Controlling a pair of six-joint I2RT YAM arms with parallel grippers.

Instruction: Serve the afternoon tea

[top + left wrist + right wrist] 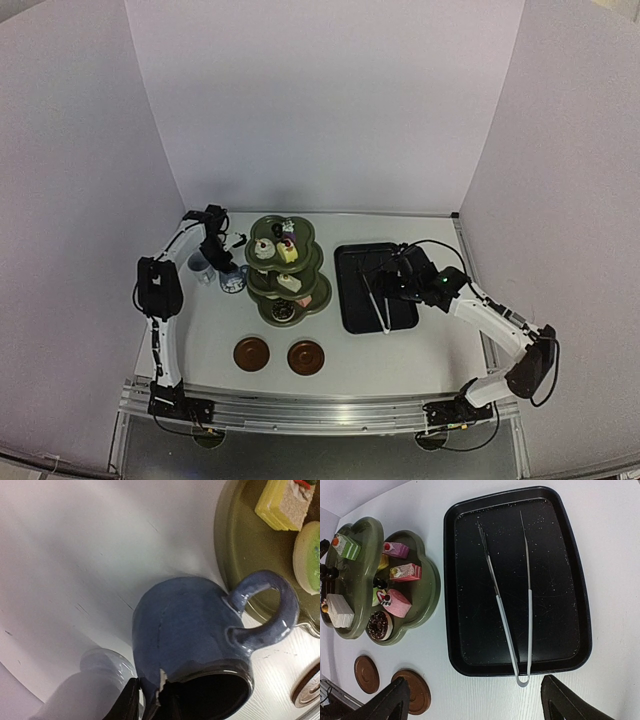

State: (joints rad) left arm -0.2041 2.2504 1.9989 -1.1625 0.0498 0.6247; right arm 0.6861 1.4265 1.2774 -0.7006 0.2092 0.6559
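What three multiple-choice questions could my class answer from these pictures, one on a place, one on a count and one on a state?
1. Where do the metal tongs lie?
A. inside the black tray
B. on the top tier of the cake stand
C. across a saucer

2. How many round brown saucers are there?
A. one
B. two
C. four

3. How does the right gripper stand?
A. shut on the tongs
B. shut on a saucer
C. open, holding nothing

Answers
1. A: both arms of the tongs rest on the tray's floor.
2. B: the top view shows two of them side by side near the front edge.
3. C: its own camera shows the fingers wide apart and gripping nothing.
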